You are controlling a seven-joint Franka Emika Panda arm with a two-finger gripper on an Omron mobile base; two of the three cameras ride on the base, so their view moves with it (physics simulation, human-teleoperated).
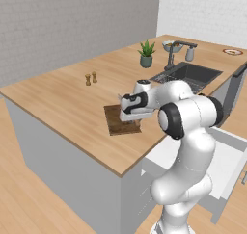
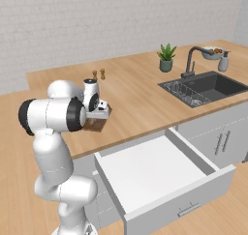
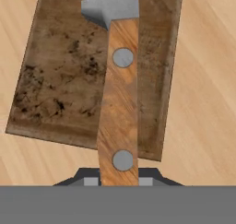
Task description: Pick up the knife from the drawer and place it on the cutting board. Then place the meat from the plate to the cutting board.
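Knife (image 3: 119, 103) with a wooden, two-rivet handle and grey blade shows close up in the hand view, clamped in the gripper (image 3: 118, 181) over the dark brown cutting board (image 3: 60, 71). From the right base view, the drawer (image 2: 160, 173) stands pulled out, its white inside bare, beside a sink (image 2: 203, 89) and potted plant (image 2: 166, 57). The left base view adds the red-rimmed plate (image 1: 233, 51) at the far corner. No writing is readable. The table (image 1: 62, 98) is light wood, the walls pale grey brick.
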